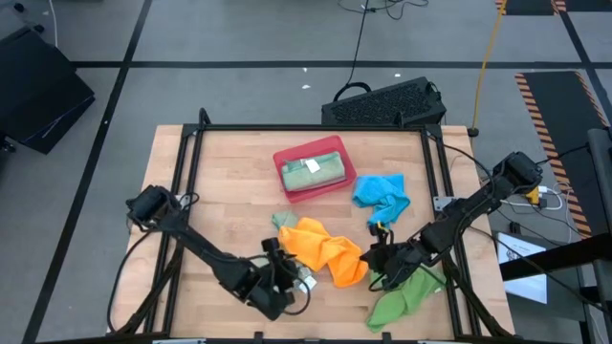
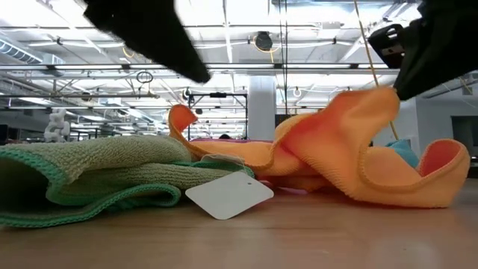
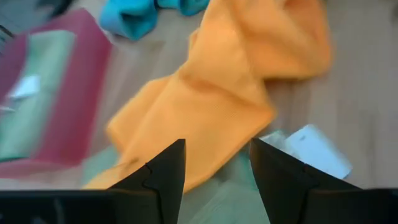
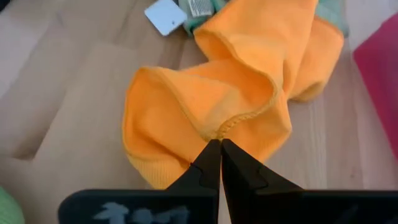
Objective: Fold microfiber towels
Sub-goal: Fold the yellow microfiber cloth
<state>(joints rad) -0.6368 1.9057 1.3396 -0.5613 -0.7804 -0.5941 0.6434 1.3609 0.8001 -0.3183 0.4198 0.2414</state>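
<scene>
While one sage cloth [image 1: 315, 171] lies folded in the red tray [image 1: 287, 183], the right gripper [image 4: 219, 144] is clamped on the orange towel's [image 1: 323, 248] hem mid-desk, the left gripper [image 3: 214, 163] hangs apart above it, and the remaining towels look unfolded.

Bright overhead light; blurred wrist views

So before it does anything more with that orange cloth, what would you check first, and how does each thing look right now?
1. Right gripper shut on the orange towel's hem: ok.
2. Left gripper holding the orange towel: not ok, it is open with nothing between its fingers.
3. Orange towel spread flat: not ok, bunched.
4. Sage green towel clear of it: not ok, it lies partly beneath.
5. Red tray out of the way: ok.
</scene>
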